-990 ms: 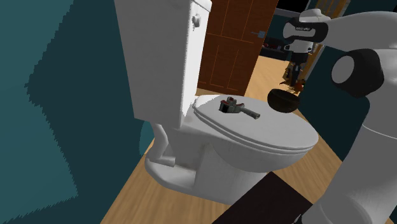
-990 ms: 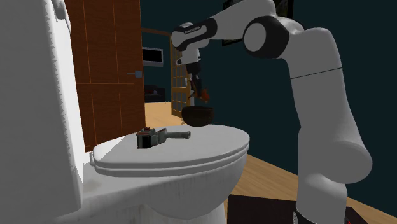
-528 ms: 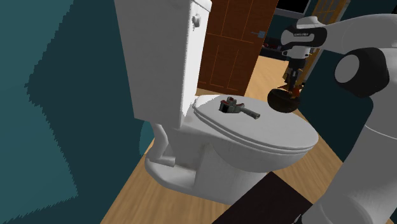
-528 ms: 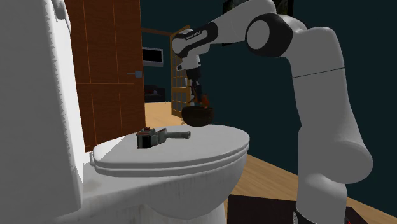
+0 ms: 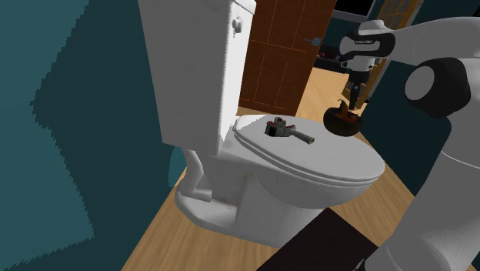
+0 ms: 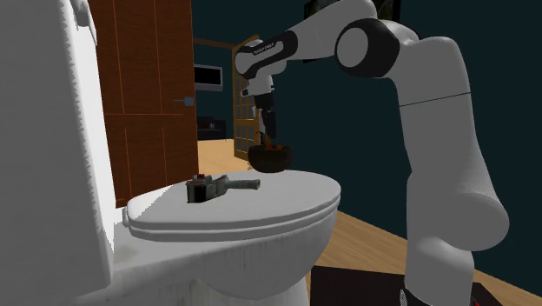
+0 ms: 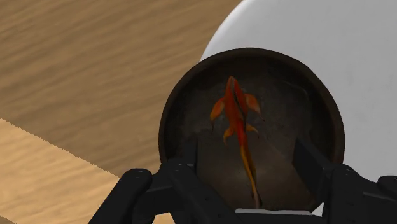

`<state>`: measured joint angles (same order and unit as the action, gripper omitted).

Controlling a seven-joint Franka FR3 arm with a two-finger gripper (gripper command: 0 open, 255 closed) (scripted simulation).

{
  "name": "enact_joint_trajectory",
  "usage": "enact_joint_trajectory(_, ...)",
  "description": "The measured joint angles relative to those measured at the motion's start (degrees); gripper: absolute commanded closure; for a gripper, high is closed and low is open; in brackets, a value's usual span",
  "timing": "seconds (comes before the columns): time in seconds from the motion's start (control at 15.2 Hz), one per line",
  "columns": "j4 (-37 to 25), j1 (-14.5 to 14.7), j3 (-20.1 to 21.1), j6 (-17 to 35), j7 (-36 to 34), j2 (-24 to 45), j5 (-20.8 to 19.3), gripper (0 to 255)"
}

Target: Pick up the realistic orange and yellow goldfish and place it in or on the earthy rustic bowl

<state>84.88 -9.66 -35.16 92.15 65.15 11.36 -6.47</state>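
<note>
Claw (image 7: 247,147): spread wide, pointing down into the bowl. In the wrist view the two fingers (image 7: 189,159) stand on either side of the fish, and neither touches it. Also seen just above the bowl at (image 5: 353,97) and (image 6: 269,130).
Goldfish (image 7: 236,119): orange with a yellow tinge. It is loose in the bowl, partly sticking up above the rim, between the fingers, with its tail toward the claw. It shows as a speck of orange at (image 6: 276,148).
Bowl (image 7: 184,95): round, dark brown and rough inside. It stands on the toilet lid at the lid's rim, (image 5: 341,123), (image 6: 270,160).
Toilet lid (image 5: 323,158): white and closed, (image 6: 261,209).
Small object with handle (image 5: 288,130): dark and grey. It lies on the lid well apart from the bowl, nearer the tank, (image 6: 217,186).
Tank (image 5: 196,61): white, upright behind the lid.
Floor (image 7: 95,63): light wood planks, showing beyond the lid's edge.
Door (image 5: 277,54): brown wood, behind the toilet.
</note>
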Motion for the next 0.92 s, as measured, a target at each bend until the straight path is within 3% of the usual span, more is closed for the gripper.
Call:
enact_joint_trajectory(0.26,0.00,0.00,0.00,0.00,0.00,0.00,0.00,0)
enact_joint_trajectory(0.59,-9.52,-0.77,0.02,-7.18,1.20,2.57,1.42,0)
enact_joint_trajectory(0.92,-10.99,-0.90,0.06,-8.24,1.32,3.10,1.70,0)
